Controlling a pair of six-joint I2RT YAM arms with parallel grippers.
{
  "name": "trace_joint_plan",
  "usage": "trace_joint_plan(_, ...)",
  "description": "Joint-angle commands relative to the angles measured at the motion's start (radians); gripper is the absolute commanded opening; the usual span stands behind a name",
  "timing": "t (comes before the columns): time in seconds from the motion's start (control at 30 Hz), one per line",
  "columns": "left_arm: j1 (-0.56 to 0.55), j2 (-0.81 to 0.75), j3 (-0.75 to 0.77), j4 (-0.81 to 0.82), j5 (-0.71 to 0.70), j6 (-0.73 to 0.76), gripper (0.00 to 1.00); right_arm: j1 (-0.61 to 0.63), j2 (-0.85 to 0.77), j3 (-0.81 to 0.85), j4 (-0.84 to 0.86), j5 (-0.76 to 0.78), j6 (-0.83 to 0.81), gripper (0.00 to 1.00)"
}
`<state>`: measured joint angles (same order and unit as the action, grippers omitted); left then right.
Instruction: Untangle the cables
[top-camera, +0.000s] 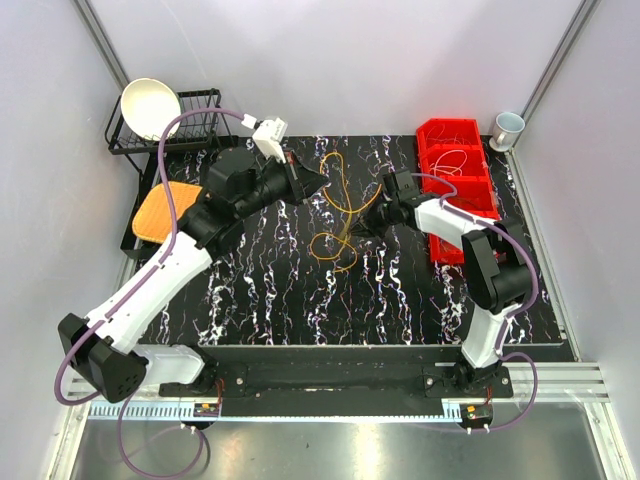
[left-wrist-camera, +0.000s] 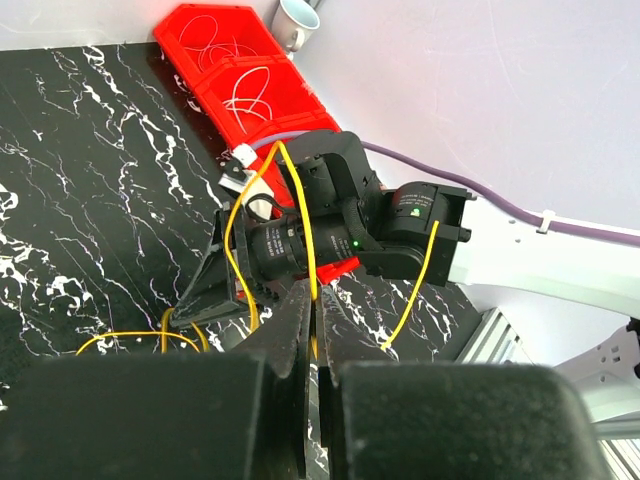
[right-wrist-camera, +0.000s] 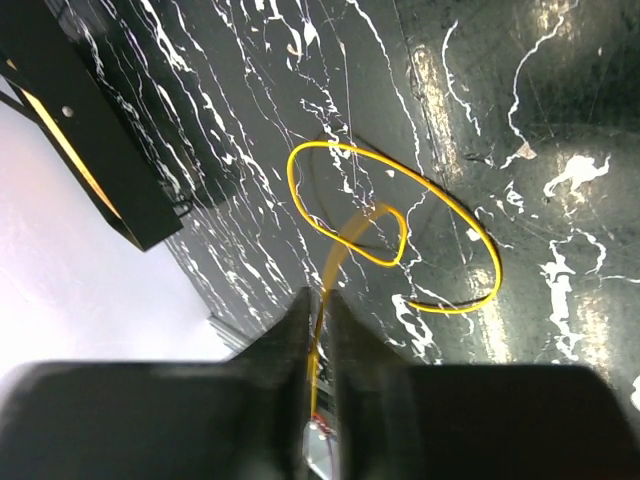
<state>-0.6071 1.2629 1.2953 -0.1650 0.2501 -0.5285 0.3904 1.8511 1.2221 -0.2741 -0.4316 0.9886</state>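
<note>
Left gripper (left-wrist-camera: 313, 320) pinched shut on yellow cable (right-wrist-camera: 338, 262), right gripper (right-wrist-camera: 320, 325) clamped on it likewise, contact points hidden between fingers; loose loops on black marbled mat (right-wrist-camera: 560, 100) just ahead of right gripper; white walls around.

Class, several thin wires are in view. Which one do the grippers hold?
The yellow cable: both the left gripper and the right gripper pinch it. The white wires lie loose in the red bins, untouched.
</note>
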Motion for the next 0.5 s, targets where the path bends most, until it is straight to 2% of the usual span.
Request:
trace_joint_plan(0.0, 0.004, -0.039, -0.008, 0.058, 0.018, 0.005, 0.00, 0.013, 0.017, 0.034, 0.033, -0.021, 0.002, 0.00)
trace_joint_plan(0.2, 0.006, -0.074, -0.031, 0.015, -0.002, 0.025, 0.00, 0.013, 0.005, 0.065, 0.026, -0.026, -0.010, 0.00)
trace_joint_plan(0.33, 0.006, -0.138, -0.105, -0.031, -0.061, 0.050, 0.01, 0.005, -0.032, 0.181, -0.068, 0.002, -0.068, 0.00)
trace_joint_plan(0.37, 0.004, -0.143, -0.109, -0.051, -0.098, 0.064, 0.09, -0.001, -0.036, 0.203, -0.077, -0.001, -0.074, 0.00)
trace_joint_plan(0.4, 0.004, -0.146, -0.110, -0.103, -0.116, 0.071, 0.29, -0.014, -0.042, 0.226, -0.089, -0.009, -0.082, 0.00)
trace_joint_plan(0.43, 0.006, -0.149, -0.106, -0.132, -0.139, 0.077, 0.74, -0.024, -0.049, 0.281, -0.124, -0.009, -0.097, 0.00)
trace_joint_plan(0.47, 0.006, -0.148, -0.100, -0.169, -0.197, 0.084, 0.89, -0.031, -0.053, 0.309, -0.141, -0.009, -0.105, 0.00)
